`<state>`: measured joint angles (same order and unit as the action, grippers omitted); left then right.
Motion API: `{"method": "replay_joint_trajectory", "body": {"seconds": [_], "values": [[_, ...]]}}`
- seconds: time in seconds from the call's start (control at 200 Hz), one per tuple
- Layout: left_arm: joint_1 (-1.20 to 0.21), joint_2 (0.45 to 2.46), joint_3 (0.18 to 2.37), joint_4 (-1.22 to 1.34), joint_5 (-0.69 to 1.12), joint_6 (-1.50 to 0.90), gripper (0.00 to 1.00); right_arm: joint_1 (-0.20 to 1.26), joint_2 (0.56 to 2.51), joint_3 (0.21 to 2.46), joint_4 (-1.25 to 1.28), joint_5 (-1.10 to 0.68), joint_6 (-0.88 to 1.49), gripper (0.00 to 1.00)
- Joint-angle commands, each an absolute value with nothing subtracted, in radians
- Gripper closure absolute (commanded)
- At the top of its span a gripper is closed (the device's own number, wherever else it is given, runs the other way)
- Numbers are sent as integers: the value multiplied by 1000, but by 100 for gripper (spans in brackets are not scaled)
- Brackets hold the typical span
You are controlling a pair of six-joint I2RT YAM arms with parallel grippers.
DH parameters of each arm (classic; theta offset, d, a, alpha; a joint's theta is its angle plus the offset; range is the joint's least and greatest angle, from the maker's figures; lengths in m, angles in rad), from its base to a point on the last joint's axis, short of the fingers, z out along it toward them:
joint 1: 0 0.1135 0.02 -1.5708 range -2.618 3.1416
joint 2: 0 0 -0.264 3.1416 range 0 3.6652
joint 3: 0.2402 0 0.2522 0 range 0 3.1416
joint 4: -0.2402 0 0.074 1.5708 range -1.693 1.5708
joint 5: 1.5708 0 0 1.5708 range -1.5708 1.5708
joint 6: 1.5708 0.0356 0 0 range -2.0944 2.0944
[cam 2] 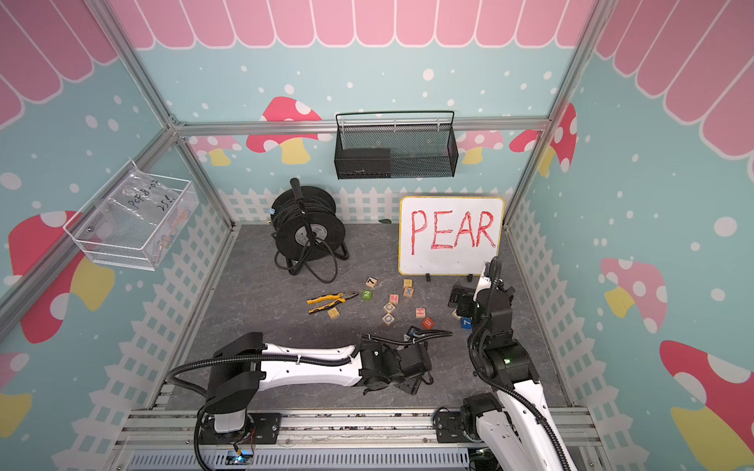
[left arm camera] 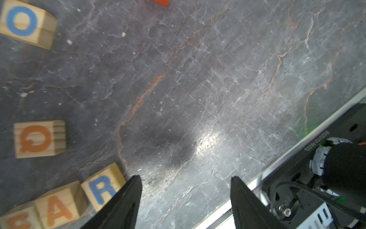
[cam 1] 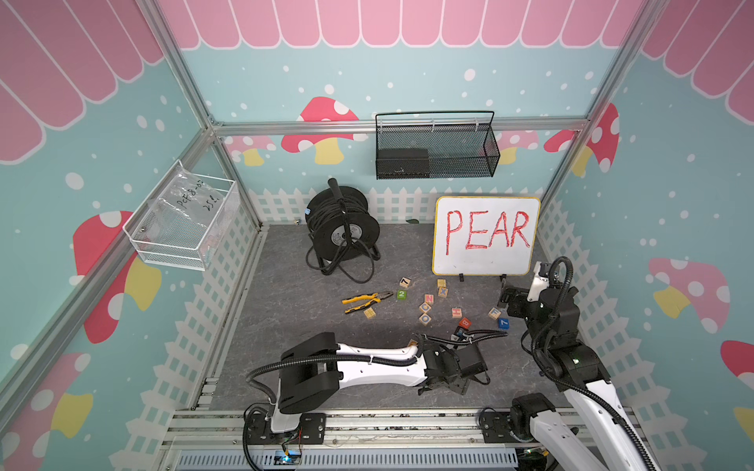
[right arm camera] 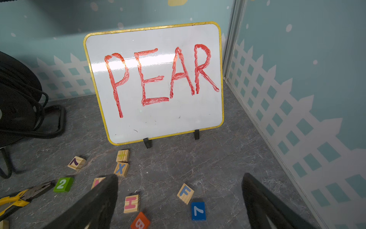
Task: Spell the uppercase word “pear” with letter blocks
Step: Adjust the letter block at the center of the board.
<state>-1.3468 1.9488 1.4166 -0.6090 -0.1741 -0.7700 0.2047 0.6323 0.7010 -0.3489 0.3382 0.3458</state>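
Left wrist view: R block (left arm camera: 102, 188) just beside the parted left hand (left arm camera: 186, 178).

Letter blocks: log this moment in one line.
left gripper open, empty | R block beside A block | right gripper open, empty

Red PEAR on the whiteboard (right arm camera: 158, 123); blue R block (left arm camera: 102, 188), orange A block (left arm camera: 59, 210)

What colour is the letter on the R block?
Blue, on pale wood; the R block shows best in the left wrist view.
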Motion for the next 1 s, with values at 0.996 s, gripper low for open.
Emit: {"method": "replay_joint_trajectory", "body": {"seconds": [0.996], "values": [[-1264, 1802, 1231, -480, -180, -758, 26, 207, 657, 722, -347, 398, 348, 1]]}}
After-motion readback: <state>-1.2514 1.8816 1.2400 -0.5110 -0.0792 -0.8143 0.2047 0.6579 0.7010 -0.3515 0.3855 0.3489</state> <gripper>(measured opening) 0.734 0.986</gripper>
